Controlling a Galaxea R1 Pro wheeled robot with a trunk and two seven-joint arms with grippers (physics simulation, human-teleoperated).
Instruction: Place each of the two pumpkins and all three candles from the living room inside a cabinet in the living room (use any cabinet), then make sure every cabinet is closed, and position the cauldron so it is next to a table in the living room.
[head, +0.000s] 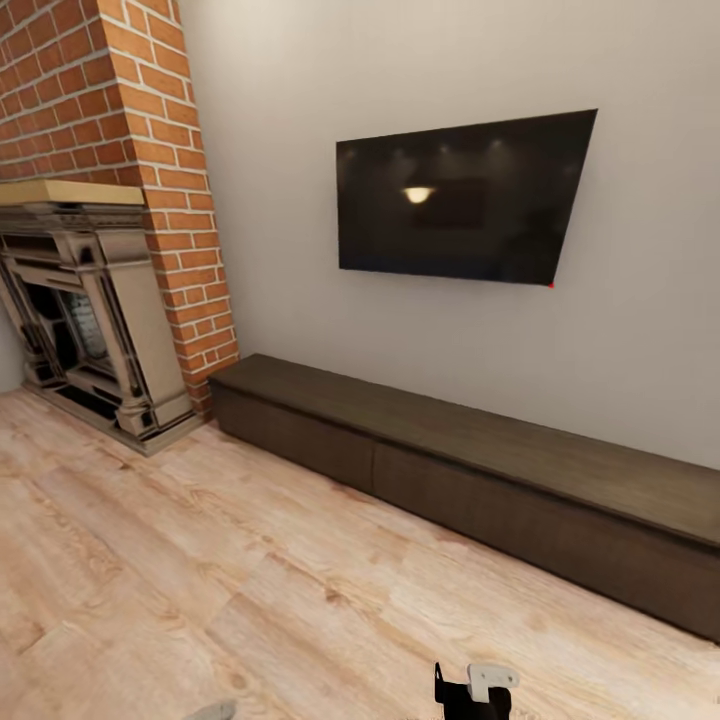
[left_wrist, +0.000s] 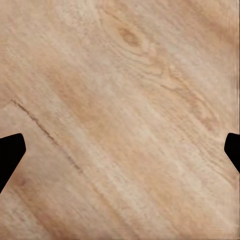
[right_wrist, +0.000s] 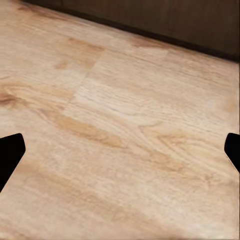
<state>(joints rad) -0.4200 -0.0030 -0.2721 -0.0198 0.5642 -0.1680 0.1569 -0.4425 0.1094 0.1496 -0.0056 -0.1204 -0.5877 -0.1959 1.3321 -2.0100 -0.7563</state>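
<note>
Nearest you, both wrist cameras look down on bare wood floor (left_wrist: 120, 100). The left pincer (left_wrist: 120, 150) and the right pincer (right_wrist: 120, 150) are spread wide, holding nothing. Beyond, across the frame's middle toward lower right, the cabinet (head: 480, 470) lies along the wall, its drawer fronts flush. You seem to be in transit; I judge you next need to find the pumpkins and candles. Farther off: fireplace (head: 90, 310) at left, television (head: 460, 200) above. Nothing blocks the floor.
</note>
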